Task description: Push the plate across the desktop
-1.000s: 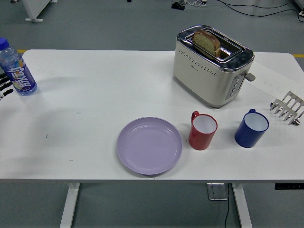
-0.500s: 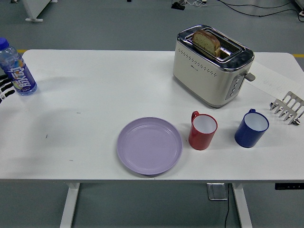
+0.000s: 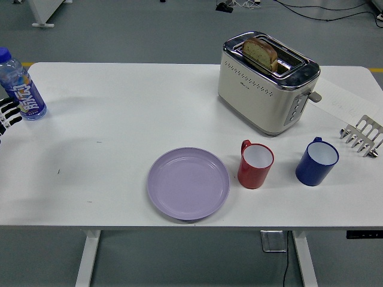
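Edging in further at the bench's left edge, the left hand (image 3: pixel 7 115) shows only fingertips, their pose impossible to tell; the lilac plate (image 3: pixel 188 183) sits untouched near the front edge, its push not begun.

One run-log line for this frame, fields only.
left hand: at left table edge beside bottle, touching nothing | right hand: out of view | plate: untouched, near front edge, left of red mug

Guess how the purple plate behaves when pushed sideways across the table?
The purple plate sits flat and low, so it likely slides, not tips. It looks empty and plastic, so probably light, and may spin if pushed off-centre. The red mug stands close on its right; a rightward push could knock it.
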### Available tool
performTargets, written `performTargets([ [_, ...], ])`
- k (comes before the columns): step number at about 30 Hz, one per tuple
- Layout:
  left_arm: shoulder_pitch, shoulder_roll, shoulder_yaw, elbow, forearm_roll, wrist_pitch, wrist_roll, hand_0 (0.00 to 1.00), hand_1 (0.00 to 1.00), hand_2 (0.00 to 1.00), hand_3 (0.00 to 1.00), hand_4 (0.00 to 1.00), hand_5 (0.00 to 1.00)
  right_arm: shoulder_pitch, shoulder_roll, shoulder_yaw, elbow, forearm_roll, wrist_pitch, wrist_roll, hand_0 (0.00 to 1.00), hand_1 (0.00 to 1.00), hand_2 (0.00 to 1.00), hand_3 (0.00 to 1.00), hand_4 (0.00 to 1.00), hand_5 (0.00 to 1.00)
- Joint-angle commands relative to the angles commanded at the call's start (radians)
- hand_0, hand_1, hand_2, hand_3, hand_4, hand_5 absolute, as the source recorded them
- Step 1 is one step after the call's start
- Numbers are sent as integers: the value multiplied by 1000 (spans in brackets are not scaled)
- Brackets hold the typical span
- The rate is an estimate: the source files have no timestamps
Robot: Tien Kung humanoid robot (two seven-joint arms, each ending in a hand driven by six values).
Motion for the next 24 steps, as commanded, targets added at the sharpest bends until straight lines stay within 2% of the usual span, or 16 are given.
performTargets([
  [14, -6, 4, -1, 1, -28, -14, 19, 776, 803, 786, 730, 569, 998, 3, -1, 1, 0, 4, 1, 2, 658, 641, 716, 666, 256, 277],
  [24, -7, 5, -11, 1, -14, -47, 66, 791, 814, 793, 734, 574, 998, 5, -1, 6, 0, 1, 1, 1, 657, 641, 715, 666, 255, 278],
])
